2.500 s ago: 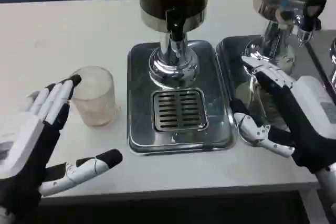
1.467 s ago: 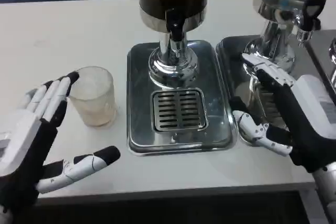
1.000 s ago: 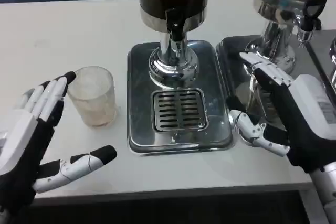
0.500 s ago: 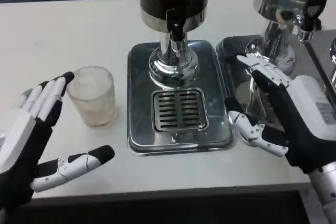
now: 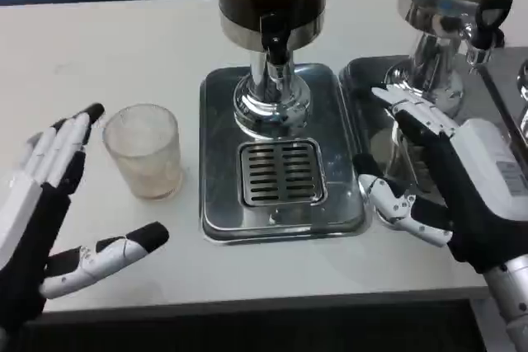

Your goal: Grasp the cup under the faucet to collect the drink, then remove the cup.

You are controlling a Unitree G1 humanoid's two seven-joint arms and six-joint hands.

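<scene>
One cup [image 5: 145, 150] stands on the tabletop [image 5: 99, 55] left of the faucet [image 5: 275, 35] and drip tray [image 5: 280, 212], between two spread, empty hands: left hand [image 5: 45, 212] near, right hand [image 5: 445, 183].

Cup [image 5: 145, 150] beside open left hand [image 5: 49, 204], off tray [image 5: 346, 154].

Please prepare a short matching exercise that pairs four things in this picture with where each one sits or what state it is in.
Things:
1. cup
2. drain grate
3. left hand
4. faucet

Descriptions:
A. set into the steel drip tray
B. open, beside the cup, not touching it
C. on the dark dispenser, above the tray
D. standing on the white table, left of the tray

Pairs: 1-D, 2-A, 3-B, 4-C
</scene>
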